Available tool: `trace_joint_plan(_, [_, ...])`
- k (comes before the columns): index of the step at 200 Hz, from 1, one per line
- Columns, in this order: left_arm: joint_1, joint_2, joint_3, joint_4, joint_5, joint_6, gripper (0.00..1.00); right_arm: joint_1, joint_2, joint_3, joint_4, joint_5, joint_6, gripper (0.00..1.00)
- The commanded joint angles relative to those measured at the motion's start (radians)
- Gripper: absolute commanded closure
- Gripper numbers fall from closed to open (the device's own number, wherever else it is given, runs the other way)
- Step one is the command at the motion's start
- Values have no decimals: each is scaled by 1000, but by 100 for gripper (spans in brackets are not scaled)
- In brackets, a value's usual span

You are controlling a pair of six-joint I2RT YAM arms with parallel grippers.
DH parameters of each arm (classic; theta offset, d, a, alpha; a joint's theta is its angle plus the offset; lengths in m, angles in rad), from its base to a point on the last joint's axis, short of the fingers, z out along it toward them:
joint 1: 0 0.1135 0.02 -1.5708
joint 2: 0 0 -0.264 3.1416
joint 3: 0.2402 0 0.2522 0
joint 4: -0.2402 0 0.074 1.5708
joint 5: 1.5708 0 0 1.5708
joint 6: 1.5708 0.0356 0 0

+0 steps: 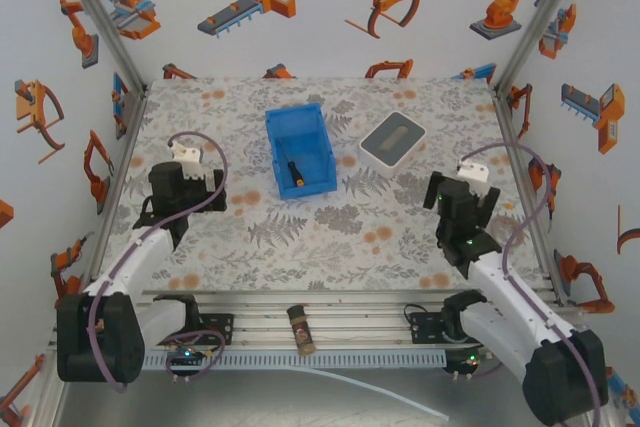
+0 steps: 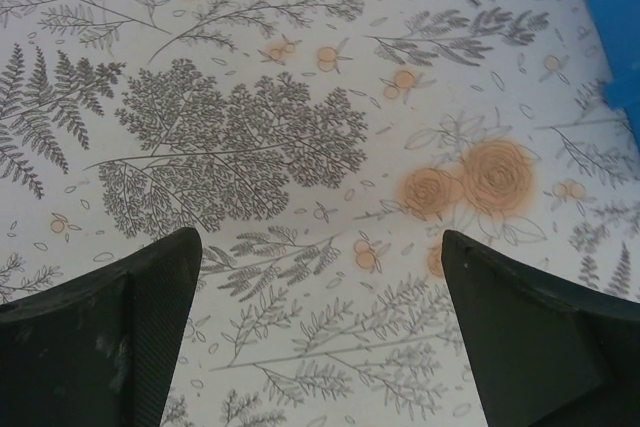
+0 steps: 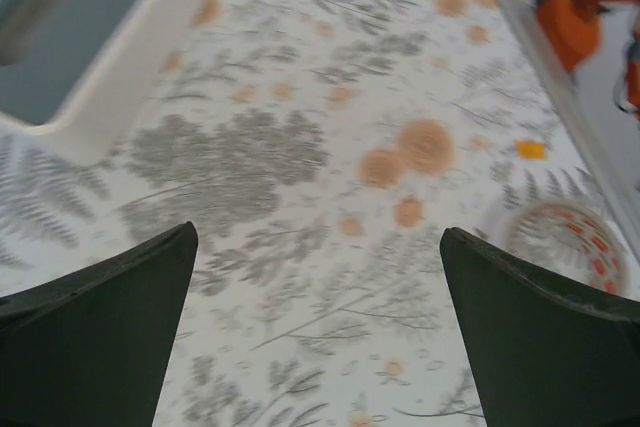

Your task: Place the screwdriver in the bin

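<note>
The blue bin [image 1: 300,150] stands on the patterned table, left of centre toward the back. The screwdriver [image 1: 293,172], black with an orange end, lies inside it on the bin floor. My left gripper [image 1: 188,160] hovers left of the bin. It is open, with only tablecloth between its fingers [image 2: 320,347], and a bin wall [image 2: 612,17] shows at the upper right of the left wrist view. My right gripper [image 1: 470,179] is well to the right of the bin, open over bare cloth [image 3: 318,347].
A flat white device with a grey top [image 1: 391,140] sits right of the bin; its corner [image 3: 100,87] is ahead-left of the right gripper. A brown cylindrical stick [image 1: 299,329] lies on the rails at the near edge. Printed walls enclose the table.
</note>
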Motion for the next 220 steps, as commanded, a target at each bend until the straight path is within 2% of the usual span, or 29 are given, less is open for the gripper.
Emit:
trace_joint_plan(1, [50, 39, -44, 288, -1, -53, 3, -90, 40, -80, 298, -54, -74, 1])
trace_joint_plan(25, [85, 102, -59, 399, -6, -89, 3, -155, 150, -132, 501, -145, -92, 1])
trace_joint_plan(52, [103, 179, -70, 507, -14, -98, 3, -177, 322, -119, 648, -206, -166, 1])
trace_joint_plan(62, [107, 188, -38, 444, -20, -107, 3, -185, 381, -105, 673, -227, -182, 1])
trace_joint_plan(80, [114, 187, -42, 454, -9, -108, 3, -197, 442, -88, 728, -254, -174, 1])
trace_joint_plan(111, [115, 172, -142, 587, 12, -100, 3, -214, 594, -83, 893, -313, -172, 1])
trace_joint_plan(139, [114, 263, -185, 726, -7, -101, 3, -215, 718, -102, 1055, -374, -203, 1])
trace_joint_plan(166, [113, 368, -189, 823, -20, -115, 3, -233, 703, -98, 1019, -428, -190, 0])
trace_joint_plan(184, [114, 450, -203, 956, -16, -119, 3, -236, 703, -85, 997, -428, -186, 0])
trace_joint_plan(200, [103, 415, -163, 822, -17, -101, 3, -237, 701, -47, 925, -382, -171, 0])
trace_joint_plan(220, [98, 433, -106, 737, -8, -92, 3, -236, 701, -13, 857, -363, -164, 1])
